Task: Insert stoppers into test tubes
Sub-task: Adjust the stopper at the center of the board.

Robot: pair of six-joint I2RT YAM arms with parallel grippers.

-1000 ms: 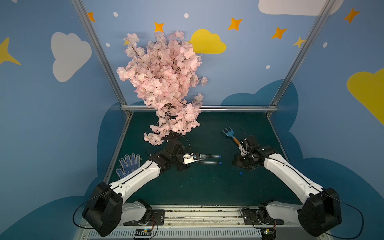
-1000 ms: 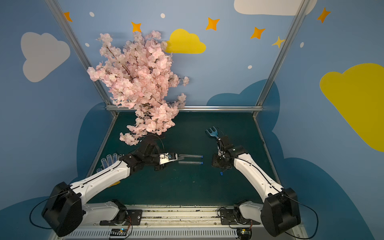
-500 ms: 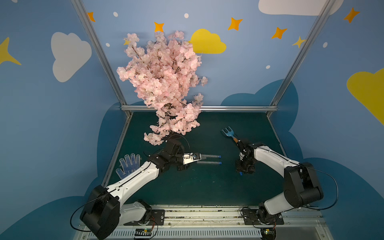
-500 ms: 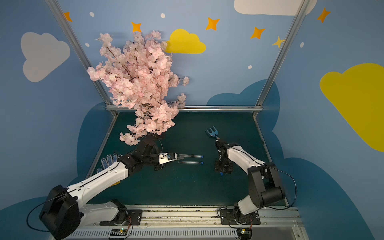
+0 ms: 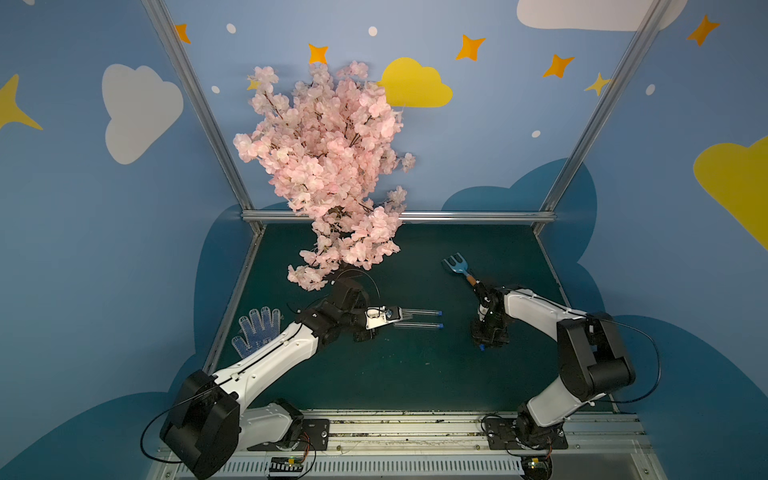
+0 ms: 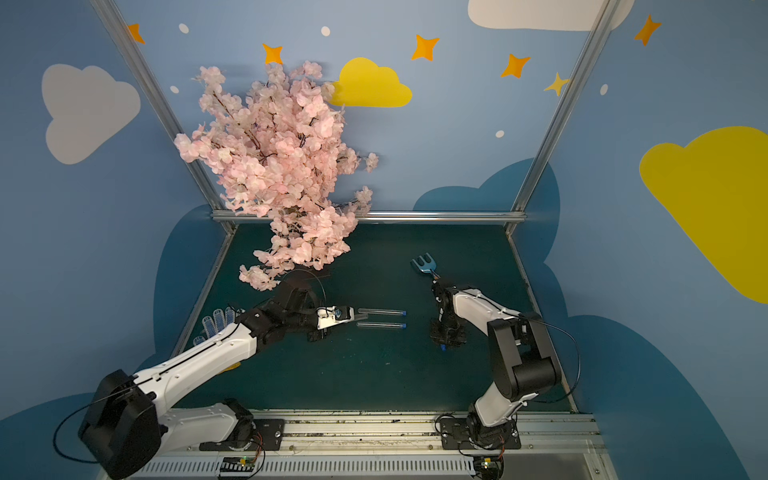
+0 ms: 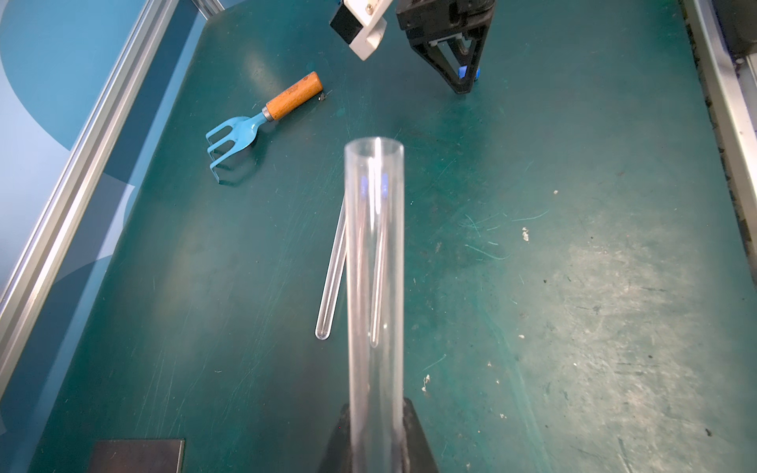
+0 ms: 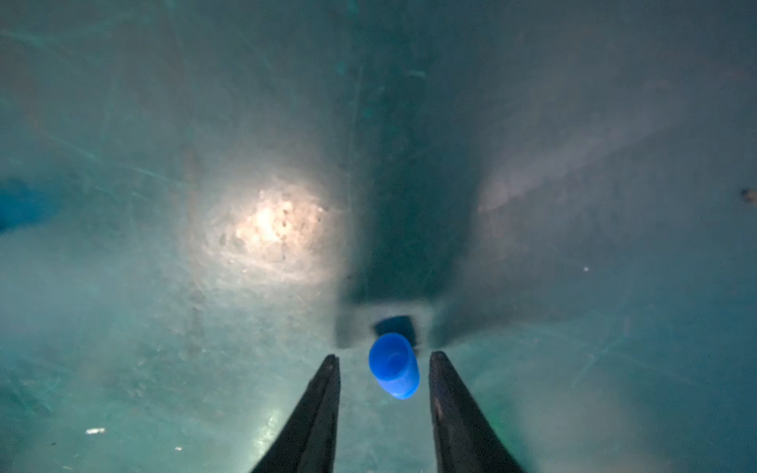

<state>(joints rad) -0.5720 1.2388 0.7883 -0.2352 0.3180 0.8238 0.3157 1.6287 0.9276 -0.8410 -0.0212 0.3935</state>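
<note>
Right wrist: stopper (image 8: 393, 366) between parted fingers (image 8: 317, 413)

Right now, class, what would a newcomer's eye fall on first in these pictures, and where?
The big pink blossom tree towers at the back left of the green table. The left gripper holds a clear test tube; two more tubes lie close by. The right gripper straddles a bright blue stopper, jaws apart, near the blue garden fork.

Blue cloud-painted walls (image 5: 498, 145), dark green mat (image 5: 415, 374).
</note>
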